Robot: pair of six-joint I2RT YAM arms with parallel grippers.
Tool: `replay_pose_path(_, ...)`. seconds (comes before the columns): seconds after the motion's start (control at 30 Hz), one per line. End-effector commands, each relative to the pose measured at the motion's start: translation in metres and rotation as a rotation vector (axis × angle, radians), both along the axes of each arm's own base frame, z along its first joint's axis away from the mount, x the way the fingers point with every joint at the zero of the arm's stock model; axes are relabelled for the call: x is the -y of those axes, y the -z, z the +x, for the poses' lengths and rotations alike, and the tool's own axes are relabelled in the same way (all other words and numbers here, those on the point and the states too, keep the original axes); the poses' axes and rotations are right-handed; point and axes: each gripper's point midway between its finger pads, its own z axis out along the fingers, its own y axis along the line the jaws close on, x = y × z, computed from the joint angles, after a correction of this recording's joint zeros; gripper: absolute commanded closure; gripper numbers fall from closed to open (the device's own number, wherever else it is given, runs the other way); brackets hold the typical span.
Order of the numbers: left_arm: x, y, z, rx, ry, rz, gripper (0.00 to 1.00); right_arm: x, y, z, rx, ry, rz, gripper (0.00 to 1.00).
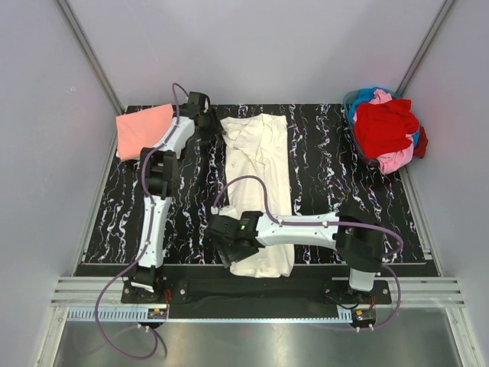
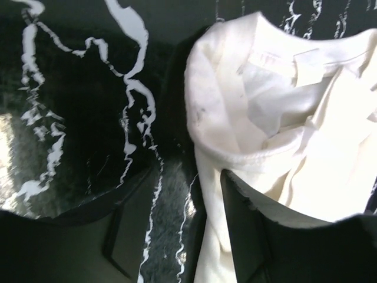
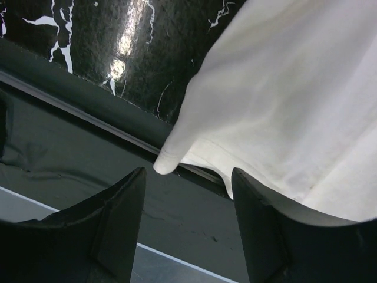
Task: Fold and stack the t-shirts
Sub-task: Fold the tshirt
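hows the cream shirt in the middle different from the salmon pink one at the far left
Colour: the cream t-shirt is off-white, the salmon-pink t-shirt orange-pink.
Shape: the cream one is a long strip, the pink one a short compact fold.
Place: the cream one's near end hangs over the front edge of the black mat; the pink one sits at its far left corner.
Both lie flat.

We can read no words, numbers, brand marks or signs in any of the three views. The one candidate is a pale neck label (image 2: 312, 65) sewn inside the collar of the cream t-shirt (image 2: 330, 165), seen from the left wrist. It is too washed out and blurred for us to make out any print on it.
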Motion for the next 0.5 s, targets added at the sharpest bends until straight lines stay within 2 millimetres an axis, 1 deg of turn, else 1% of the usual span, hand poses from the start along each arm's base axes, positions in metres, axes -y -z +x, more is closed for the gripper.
replay_pose_path(0.0, 0.01, 0.014, 0.008, 0.007, 0.023, -0.059, 0.46, -0.023, -0.01, 0.001, 0.01, -0.005, 0.065, 0.33)
replay_pose_path(0.13, 0.012, 0.023, 0.005, 0.001, 0.029, -0.066, 0.5, -0.031, 0.001, -0.006, -0.011, -0.02, 0.062, 0.33)
replay_pose_path(0.17, 0.011, 0.023, 0.006, 0.004, 0.03, -0.065, 0.51, -0.032, 0.007, -0.008, -0.016, -0.025, 0.051, 0.34)
replay_pose_path(0.27, 0.011, 0.025, 0.005, 0.006, 0.028, -0.065, 0.54, -0.035, 0.015, -0.012, -0.027, -0.038, 0.048, 0.39)
replay_pose_path(0.33, 0.012, 0.024, 0.007, 0.012, 0.025, -0.072, 0.59, -0.037, 0.02, -0.015, -0.034, -0.04, 0.046, 0.44)
replay_pose_path(0.37, 0.013, 0.024, 0.007, 0.015, 0.027, -0.075, 0.61, -0.035, 0.025, -0.015, -0.038, -0.04, 0.032, 0.49)
replay_pose_path(0.4, 0.014, 0.022, 0.009, 0.025, 0.026, -0.082, 0.64, -0.035, 0.027, -0.015, -0.033, -0.04, 0.025, 0.52)
replay_pose_path(0.43, 0.014, 0.021, 0.01, 0.028, 0.027, -0.086, 0.65, -0.032, 0.031, -0.013, -0.031, -0.038, 0.008, 0.57)
replay_pose_path(0.47, 0.015, 0.02, 0.011, 0.032, 0.028, -0.092, 0.68, -0.03, 0.032, -0.013, -0.026, -0.039, 0.0, 0.62)
